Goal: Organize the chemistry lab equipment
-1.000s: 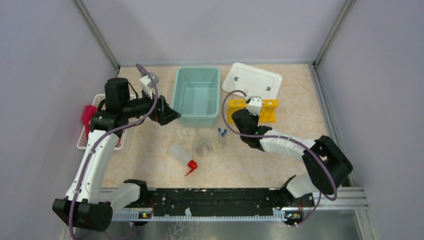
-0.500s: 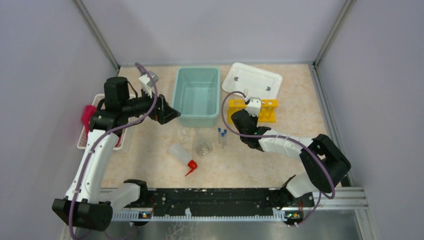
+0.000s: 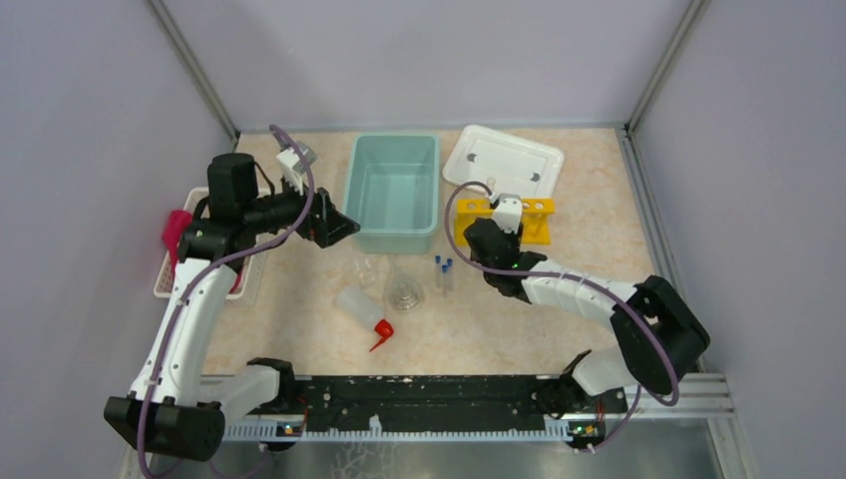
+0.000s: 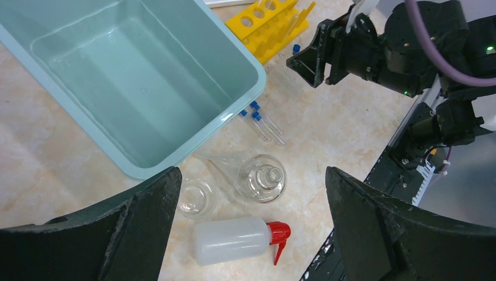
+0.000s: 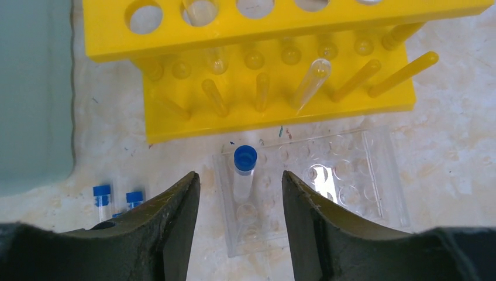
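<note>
From above, three loose blue-capped tubes (image 3: 442, 265) lie just beside the right gripper (image 3: 477, 238). The left wrist view shows the left gripper (image 4: 251, 175) spread wide and empty above the flask (image 4: 264, 182). In the right wrist view, parted fingers (image 5: 169, 228) flank, seemingly without touching, an upright tube (image 5: 244, 175): likely light and slick, best pinched below its cap.

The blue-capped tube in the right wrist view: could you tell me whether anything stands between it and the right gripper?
Nothing visible does. The blue-capped tube stands in a clear holed tray just ahead of the open right gripper, in line with the gap between its fingers. The yellow rack lies beyond the tube.
</note>
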Controlling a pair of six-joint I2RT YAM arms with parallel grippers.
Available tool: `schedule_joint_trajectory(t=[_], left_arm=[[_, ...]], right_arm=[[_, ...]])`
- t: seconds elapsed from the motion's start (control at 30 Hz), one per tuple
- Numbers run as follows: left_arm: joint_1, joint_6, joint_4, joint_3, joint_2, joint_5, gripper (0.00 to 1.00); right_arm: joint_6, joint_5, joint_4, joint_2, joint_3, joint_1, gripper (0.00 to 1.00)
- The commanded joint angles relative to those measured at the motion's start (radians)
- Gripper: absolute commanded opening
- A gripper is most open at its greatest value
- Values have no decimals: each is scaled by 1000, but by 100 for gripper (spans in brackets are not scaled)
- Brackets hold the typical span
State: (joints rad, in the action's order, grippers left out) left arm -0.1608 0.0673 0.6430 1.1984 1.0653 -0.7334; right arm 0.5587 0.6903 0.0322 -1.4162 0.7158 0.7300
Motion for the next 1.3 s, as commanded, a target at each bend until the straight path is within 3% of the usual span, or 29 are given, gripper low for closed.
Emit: schedule_joint_trajectory(t=[0.0,0.13,0.27,0.47,0.87,1.27], left_arm=[[4,-5,-15,49,9,4,99],[6,-27,-12,72,13,34,99],[6,-40,-13,69,10,27,99],[6,-49,-11,61,1,29,99],[7,-31,27,79,-2,35,99],[7,-24,27,84,8,17,99]], right_arm=[[11,-42,111,136,120,0,54],[49,-100,290,171,223,11,52],[86,-199,351,175,261,47,45],[139,-331,333,52,275,110,30],[161,-344,265,-195,312,110,25],[180,-338,257,-265,301,79,21]])
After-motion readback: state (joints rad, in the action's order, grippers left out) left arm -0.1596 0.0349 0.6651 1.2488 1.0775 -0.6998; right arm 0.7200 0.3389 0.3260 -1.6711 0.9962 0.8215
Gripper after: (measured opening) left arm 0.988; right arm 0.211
